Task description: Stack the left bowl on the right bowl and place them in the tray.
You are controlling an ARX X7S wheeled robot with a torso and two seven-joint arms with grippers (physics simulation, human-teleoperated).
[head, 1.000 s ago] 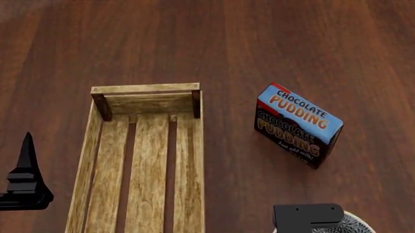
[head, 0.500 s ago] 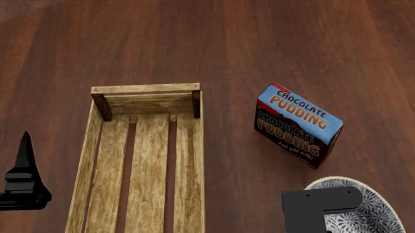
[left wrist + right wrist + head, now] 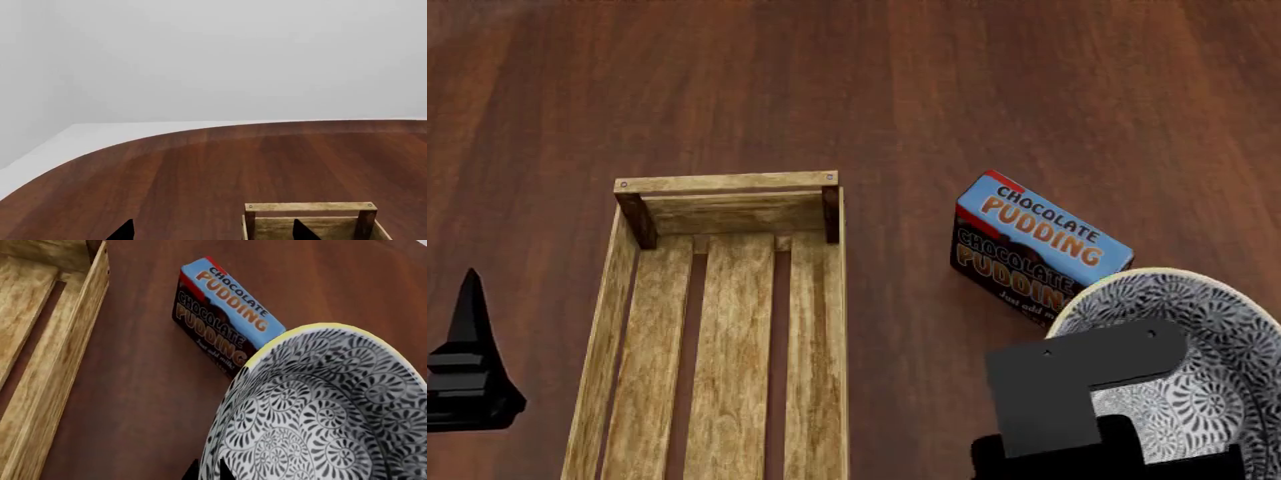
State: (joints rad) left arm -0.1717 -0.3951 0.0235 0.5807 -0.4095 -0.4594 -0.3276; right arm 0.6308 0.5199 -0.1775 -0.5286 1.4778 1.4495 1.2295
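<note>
A patterned bowl [image 3: 1194, 360] is gripped at its rim by the right gripper [image 3: 1094, 440], at five o'clock in the head view. It overlaps the chocolate pudding box [image 3: 1034, 250]. The tray [image 3: 714, 330] lies at eight o'clock on the wooden table [image 3: 961, 90]; the left gripper [image 3: 467, 370] is spread wide beside it.

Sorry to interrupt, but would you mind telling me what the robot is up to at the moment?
The right gripper is carrying a black-and-white patterned bowl, held by its rim, close to the chocolate pudding box. The wooden tray on the table has nothing in its visible part. The left gripper hovers beside the tray with its jaws apart and holds nothing. No second bowl can be made out.
</note>
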